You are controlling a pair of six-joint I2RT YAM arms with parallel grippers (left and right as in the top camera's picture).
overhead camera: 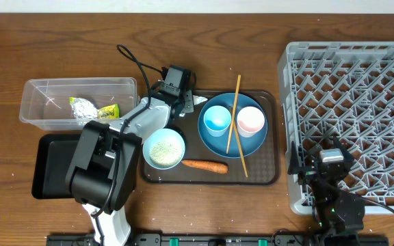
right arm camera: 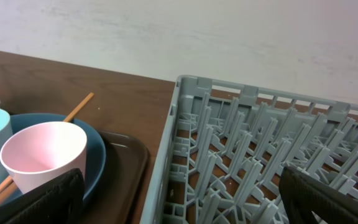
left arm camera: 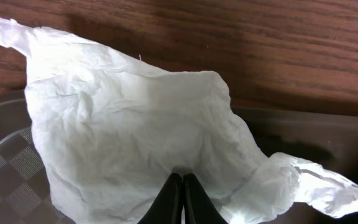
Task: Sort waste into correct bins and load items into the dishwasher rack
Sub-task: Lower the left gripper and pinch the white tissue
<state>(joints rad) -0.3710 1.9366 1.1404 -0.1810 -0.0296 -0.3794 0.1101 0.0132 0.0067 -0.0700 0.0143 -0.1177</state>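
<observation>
Left gripper [left arm camera: 183, 186]: I see its jaws together, tips at the middle of the crumpled white paper [left arm camera: 135, 124].
Paper's place: it lies at the far-left corner of the brown serving tray [overhead camera: 262, 165], and one flap lies out past the rim over the table [overhead camera: 252, 41].
Right gripper [right arm camera: 179, 202]: jaws wide apart and holding nothing, over the near-left corner of the dishwasher rack [overhead camera: 361, 89].
Rack edge: its left wall stands just beside the tray's right rim, with a thin strip of wood between them.
Tray load: the blue plate [overhead camera: 232, 145] carries the light blue cup [overhead camera: 217, 118] and the white-pink cup [overhead camera: 250, 121]. The chopsticks [overhead camera: 233, 113] lie across the plate between the cups.
Near rim: the pale blue bowl [overhead camera: 163, 149], with rice in it, sits beside the carrot [overhead camera: 205, 165].
Bins: the wrapper [overhead camera: 93, 108] lies in the clear tub [overhead camera: 36, 102]. The black tray [overhead camera: 50, 167] sits just in front of the tub, partly under my left arm.
Open room: I see bare wood along the far side.
</observation>
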